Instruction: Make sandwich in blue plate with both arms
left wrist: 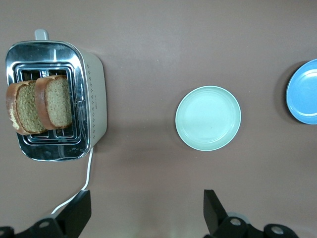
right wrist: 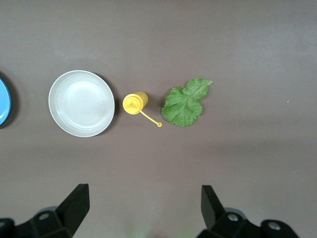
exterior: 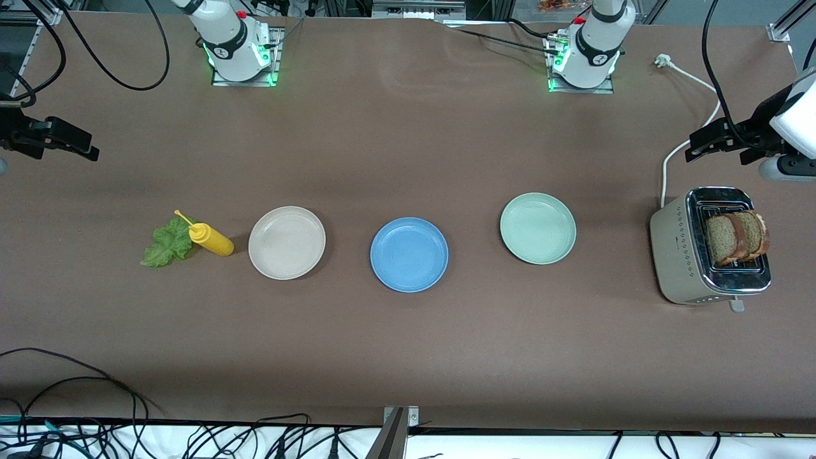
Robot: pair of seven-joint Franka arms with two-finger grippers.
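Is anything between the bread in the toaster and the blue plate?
Yes: the pale green plate sits on the table between the toaster holding the bread slices and the blue plate. It is low, so carrying bread above it should clear.

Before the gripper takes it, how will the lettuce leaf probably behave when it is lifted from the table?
The lettuce leaf looks thin and ruffled, so it will probably be floppy and droop from the fingers. It lies flat on the table, so a pinch may slide over it. It likely weighs little, and a hard pinch could tear it. The yellow bottle stands close beside it, which leaves little room there.
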